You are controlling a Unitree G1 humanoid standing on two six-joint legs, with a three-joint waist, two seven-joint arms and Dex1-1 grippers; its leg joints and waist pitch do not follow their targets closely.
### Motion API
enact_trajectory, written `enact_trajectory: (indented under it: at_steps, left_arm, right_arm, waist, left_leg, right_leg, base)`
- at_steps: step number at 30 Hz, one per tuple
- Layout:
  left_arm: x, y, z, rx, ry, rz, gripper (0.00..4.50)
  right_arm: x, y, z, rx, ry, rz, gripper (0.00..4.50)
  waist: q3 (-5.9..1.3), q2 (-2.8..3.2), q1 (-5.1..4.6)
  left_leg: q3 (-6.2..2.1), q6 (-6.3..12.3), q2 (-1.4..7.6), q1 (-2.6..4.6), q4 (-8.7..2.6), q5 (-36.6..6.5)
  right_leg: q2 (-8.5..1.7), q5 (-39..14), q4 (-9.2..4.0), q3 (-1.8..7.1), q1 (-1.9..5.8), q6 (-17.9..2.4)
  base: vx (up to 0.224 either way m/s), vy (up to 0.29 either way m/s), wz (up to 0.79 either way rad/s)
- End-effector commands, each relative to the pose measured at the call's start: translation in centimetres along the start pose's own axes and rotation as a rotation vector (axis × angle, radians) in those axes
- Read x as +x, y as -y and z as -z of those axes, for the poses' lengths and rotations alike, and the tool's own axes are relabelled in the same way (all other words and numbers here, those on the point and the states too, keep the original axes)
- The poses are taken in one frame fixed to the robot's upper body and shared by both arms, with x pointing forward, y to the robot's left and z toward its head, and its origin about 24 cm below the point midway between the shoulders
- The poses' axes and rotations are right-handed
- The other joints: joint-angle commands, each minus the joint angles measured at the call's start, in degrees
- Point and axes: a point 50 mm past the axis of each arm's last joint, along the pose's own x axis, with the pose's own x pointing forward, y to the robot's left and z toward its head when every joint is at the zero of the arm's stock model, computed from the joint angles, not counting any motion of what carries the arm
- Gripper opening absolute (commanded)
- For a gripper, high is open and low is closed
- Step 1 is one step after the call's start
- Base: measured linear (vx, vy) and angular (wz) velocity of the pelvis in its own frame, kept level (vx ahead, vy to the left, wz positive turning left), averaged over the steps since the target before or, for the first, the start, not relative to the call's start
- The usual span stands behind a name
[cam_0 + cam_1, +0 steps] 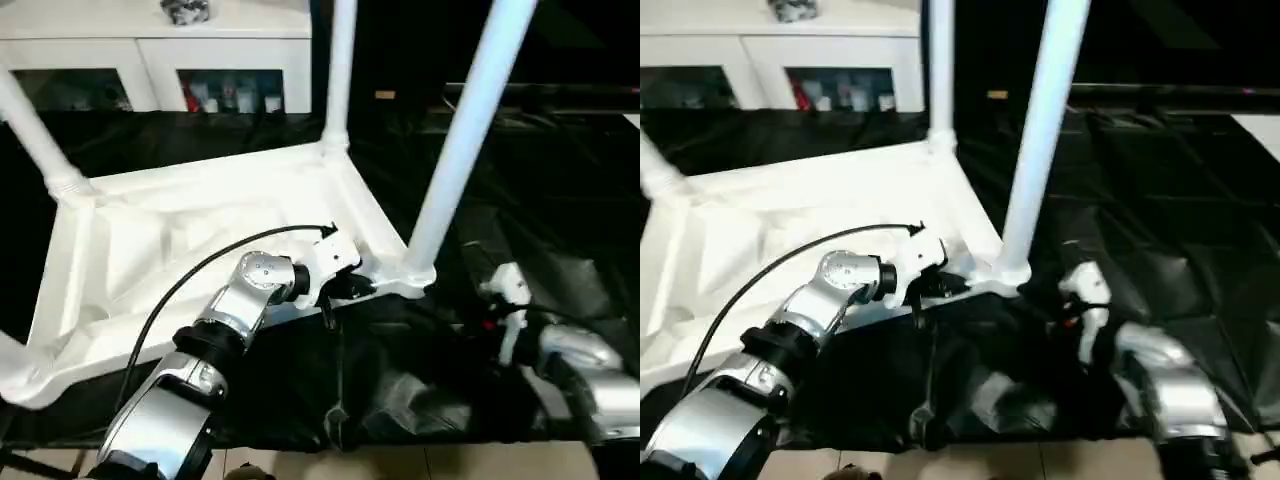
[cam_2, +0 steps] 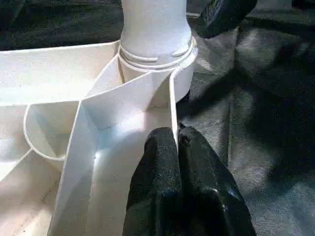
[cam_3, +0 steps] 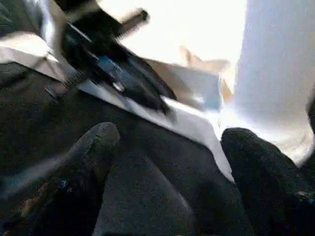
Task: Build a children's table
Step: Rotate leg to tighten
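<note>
White plastic: I saw the children's table (image 1: 190, 240) lying upside down on the black-covered surface (image 1: 1160, 190), ribbed underside up, with its legs standing up out of the corner sockets.
Near-right leg: the leg (image 1: 465, 130) closest to my right arm stood upright in its socket (image 2: 156, 54) at the top's near-right corner; the other legs I could see rose at the far-right corner (image 1: 340, 70) and the far-left corner (image 1: 35, 130).
Left hand: my left hand (image 1: 335, 285) sat at the near edge of the top, just beside that near-right socket. In the left wrist view its two black fingers (image 2: 162, 167) were pressed together, pinching the thin upright rim wall (image 2: 173, 105) of the top between them.
Right hand: my right hand (image 3: 170, 147) hung low over the black cover, just outside the near-right corner, its fingers spread wide with nothing between them. In the right wrist view the leg's base stood just beyond one fingertip (image 3: 246, 147), apart from it as far as I could tell.
Arms: my left forearm (image 1: 190, 370) reached in from the near-left, a black cable (image 1: 190, 275) looping above it; my right forearm (image 1: 1160, 385) lay low at the near-right.
Background: a white cabinet (image 1: 150, 50) stood behind the surface.
</note>
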Motion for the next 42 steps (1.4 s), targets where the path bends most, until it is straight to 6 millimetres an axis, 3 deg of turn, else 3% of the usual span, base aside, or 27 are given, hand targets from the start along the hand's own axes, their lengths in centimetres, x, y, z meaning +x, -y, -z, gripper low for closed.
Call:
enact_trajectory:
  at_steps: [1, 4, 6, 8, 12, 13, 17, 19, 22, 23, 24, 26, 30, 32, 33, 34, 36, 37, 42]
  left_arm:
    - [-0.4, -0.2, -1.7, -0.009, 0.100, 0.004, 0.27]
    - [-0.8, -0.5, -1.9, -0.018, 0.103, -0.001, 0.57]
    - [-2.4, -1.4, -2.2, -0.028, 0.109, -0.034, 0.71]
    - [-4.0, -2.0, -2.1, -0.040, 0.090, -0.054, 0.83]
    - [-7.0, -2.7, -1.1, -0.057, 0.015, -0.063, 1.28]
    - [-8.1, -2.7, -0.8, -0.066, -0.003, -0.064, 1.40]
    - [-11.8, -2.3, 0.3, -0.119, -0.054, -0.043, 1.71]
    - [-12.7, -1.9, 0.5, -0.144, -0.063, -0.035, 1.81]
    - [-14.1, -1.3, 0.4, -0.175, -0.062, -0.008, 2.06]
    - [-14.2, -1.3, 0.3, -0.177, -0.061, -0.006, 2.21]
    - [-14.8, -0.9, 0.1, -0.192, -0.057, 0.011, 2.21]
    - [-15.0, -0.1, 0.0, -0.205, -0.061, 0.049, 2.47]
    - [-14.5, 0.8, 0.0, -0.220, -0.069, 0.093, 2.83]
    - [-13.6, 1.3, 0.2, -0.225, -0.084, 0.097, 2.92]
    - [-13.5, 1.4, 0.2, -0.227, -0.086, 0.097, 2.92]
    - [-13.4, 1.5, 0.2, -0.229, -0.092, 0.099, 3.13]
    - [-13.1, 1.8, 0.4, -0.236, -0.104, 0.105, 3.21]
    - [-12.8, 2.1, 0.8, -0.241, -0.135, 0.113, 3.28]
    - [-12.3, 2.8, 1.5, -0.240, -0.181, 0.132, 3.65]
  right_arm:
    - [0.7, -0.5, -0.7, -0.013, 0.016, -0.028, 3.81]
    - [1.2, -0.7, -0.9, -0.013, 0.024, -0.036, 3.84]
    - [2.5, -1.5, -1.2, -0.013, 0.038, -0.065, 3.84]
    - [3.6, -1.5, -1.3, -0.019, 0.047, -0.046, 3.84]
    - [5.2, -1.6, -1.5, -0.015, 0.056, -0.021, 3.84]
    - [5.7, -1.7, -1.6, -0.016, 0.063, -0.020, 3.84]
    - [7.9, -2.1, -2.0, -0.010, 0.085, -0.004, 3.84]
    - [8.7, -2.0, -2.0, -0.002, 0.082, 0.029, 3.84]
    - [10.1, -1.7, -2.2, 0.027, 0.097, 0.093, 3.84]
    - [10.1, -1.7, -2.2, 0.029, 0.098, 0.097, 3.84]
    - [11.0, -1.6, -2.3, 0.049, 0.105, 0.116, 3.84]
    - [12.2, -1.6, -2.6, 0.062, 0.110, 0.140, 3.84]
    - [13.3, -0.9, -2.9, 0.065, 0.106, 0.219, 3.84]
    - [14.1, 0.5, -3.3, 0.077, 0.105, 0.354, 3.84]
    - [14.2, 0.6, -3.3, 0.080, 0.104, 0.370, 3.84]
    - [14.3, 0.8, -3.4, 0.087, 0.108, 0.390, 3.84]
    - [14.5, 1.1, -3.5, 0.099, 0.112, 0.418, 3.84]
    - [14.7, 1.3, -3.7, 0.111, 0.116, 0.453, 3.84]
    - [14.8, 2.1, -3.8, 0.134, 0.120, 0.551, 3.84]
  waist:
    - [-3.68, -1.11, 0.04]
    - [-3.88, -1.00, 0.01]
    - [-3.89, -0.91, -0.10]
    - [-3.78, -1.17, -0.44]
    - [-3.64, -1.04, -1.33]
    - [-3.59, -0.93, -1.34]
    - [-3.58, -0.71, -1.79]
    - [-3.53, -0.45, -1.77]
    - [-3.44, -0.64, -1.41]
    - [-3.32, -0.53, -1.53]
    - [-3.31, -0.68, -1.38]
    - [-3.21, -0.58, -1.61]
    - [-3.11, -0.51, -1.96]
    - [-3.02, -0.61, -2.20]
    - [-3.07, -0.61, -1.96]
    - [-3.00, -0.81, -1.94]
    - [-3.18, -0.66, -1.90]
    - [-3.33, -0.92, -1.96]
    - [-3.42, -1.01, -2.09]
  left_leg:
    - [-1.22, 5.98, 2.79, 0.53, -3.17, -9.07]
    - [-1.27, 6.07, 2.72, 0.41, -2.99, -7.60]
    - [-1.39, 6.12, 2.89, 0.33, -3.05, -6.82]
    - [-1.37, 6.23, 2.69, 0.23, -3.06, -7.01]
    - [-1.42, 4.41, 2.53, 0.35, -3.30, -7.81]
    - [-1.35, 3.65, 2.64, 0.71, -3.31, -8.11]
    - [-1.33, 2.58, 2.68, 0.71, -3.53, -7.68]
    - [-1.26, 1.89, 2.70, 0.99, -3.60, -7.79]
    - [-1.00, 0.62, 2.70, 1.54, -3.61, -9.03]
    - [-1.11, 0.33, 2.57, 1.20, -3.78, -9.13]
    - [-1.05, -0.26, 2.64, 1.47, -3.77, -9.88]
    - [-1.23, -1.04, 2.54, 1.13, -3.92, -10.68]
    - [-1.21, -2.51, 2.43, 1.31, -3.91, -12.64]
    - [-1.23, -3.00, 2.33, 1.35, -3.90, -12.86]
    - [-1.22, -3.15, 2.36, 1.46, -3.84, -12.99]
    - [-1.09, -2.95, 2.36, 1.50, -3.82, -13.03]
    - [-1.12, -2.63, 2.27, 1.34, -3.79, -12.11]
    - [-1.16, -2.31, 2.22, 1.21, -3.74, -10.86]
    - [-1.08, -1.91, 2.14, 1.09, -3.58, -9.82]
  right_leg:
    - [-4.35, -12.79, -3.63, 2.43, 2.85, -11.42]
    - [-4.40, -10.11, -3.29, 2.36, 2.90, -12.47]
    - [-4.40, -7.53, -2.75, 2.31, 2.93, -13.56]
    - [-4.36, -7.64, -2.83, 2.25, 3.03, -13.43]
    - [-4.40, -11.06, -2.81, 2.44, 2.83, -12.62]
    - [-4.32, -11.52, -2.88, 2.53, 2.62, -12.49]
    - [-4.11, -9.97, -2.34, 2.59, 2.42, -13.14]
    - [-4.05, -9.08, -2.13, 2.64, 2.22, -13.83]
    - [-4.09, -9.55, -2.13, 2.84, 1.93, -13.90]
    - [-4.00, -9.93, -2.13, 2.86, 2.14, -13.70]
    - [-4.07, -10.24, -2.14, 2.92, 1.99, -13.37]
    - [-4.15, -11.49, -2.08, 2.99, 2.14, -13.03]
    - [-4.19, -13.64, -2.25, 3.15, 1.98, -12.66]
    - [-4.27, -15.26, -2.43, 3.28, 1.89, -12.57]
    - [-4.31, -15.96, -2.53, 3.29, 1.95, -12.16]
    - [-4.16, -15.90, -2.60, 3.34, 1.84, -11.81]
    - [-3.91, -14.28, -2.23, 3.28, 2.03, -11.21]
    - [-3.83, -12.29, -1.96, 3.19, 2.18, -11.50]
    - [-3.72, -10.32, -1.63, 3.17, 2.27, -11.77]
  base:
    - [0.000, 0.000, 0.00]
    - [0.000, 0.000, 0.00]
    - [0.000, 0.000, 0.00]
    - [0.000, 0.000, 0.00]
    - [0.000, 0.000, 0.00]
    - [0.000, 0.000, 0.00]
    - [0.000, 0.000, 0.00]
    - [0.000, 0.000, 0.00]
    - [0.000, 0.000, 0.00]
    - [0.000, 0.000, 0.00]
    - [0.000, 0.000, 0.00]
    - [0.000, 0.000, 0.00]
    - [0.000, 0.000, 0.00]
    - [0.000, 0.000, 0.00]
    - [0.000, 0.000, 0.00]
    - [0.000, 0.000, 0.00]
    - [0.000, 0.000, 0.00]
    - [0.000, 0.000, 0.00]
    - [0.000, 0.000, 0.00]
